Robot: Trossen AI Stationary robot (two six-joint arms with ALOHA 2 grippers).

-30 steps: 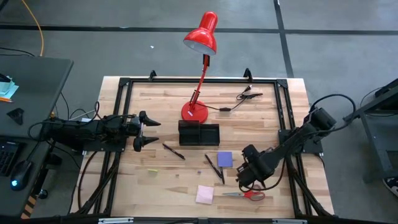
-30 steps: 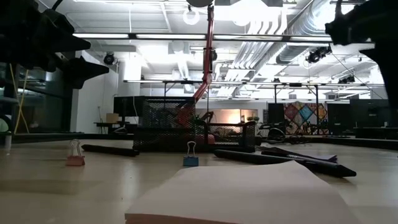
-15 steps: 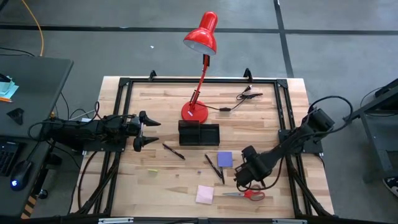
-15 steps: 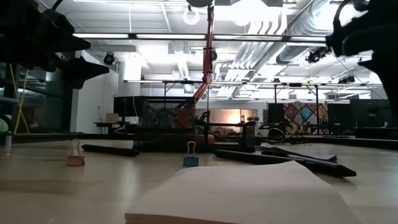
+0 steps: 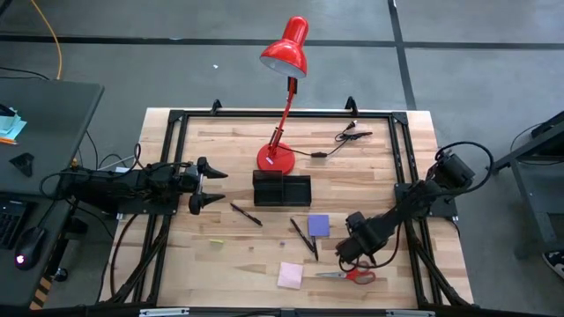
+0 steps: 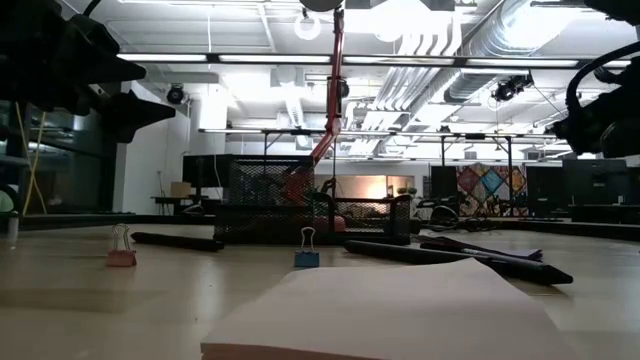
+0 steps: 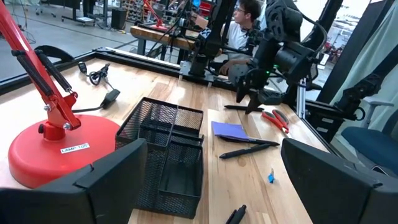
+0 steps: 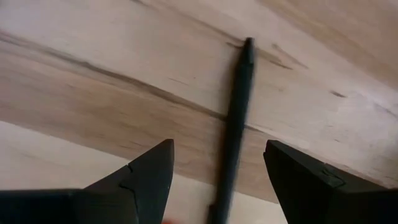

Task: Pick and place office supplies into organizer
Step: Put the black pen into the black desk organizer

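Right gripper (image 5: 345,255): fingers apart, empty, low over the bench (image 5: 229,158) astride a pen (image 8: 236,121), seemingly lined up to take it. Left gripper (image 5: 211,187): spread, empty, parked left of the organizer (image 5: 282,190). Pads, scissors (image 5: 351,275): loose on the bench.

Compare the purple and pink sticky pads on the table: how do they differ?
The purple pad lies just below the black organizer, next to two pens; the pink pad sits nearer the table's front edge, left of the scissors. The purple pad lies square to the table edges; the pink one is turned slightly. Both lie flat, outside the organizer, not gripped.
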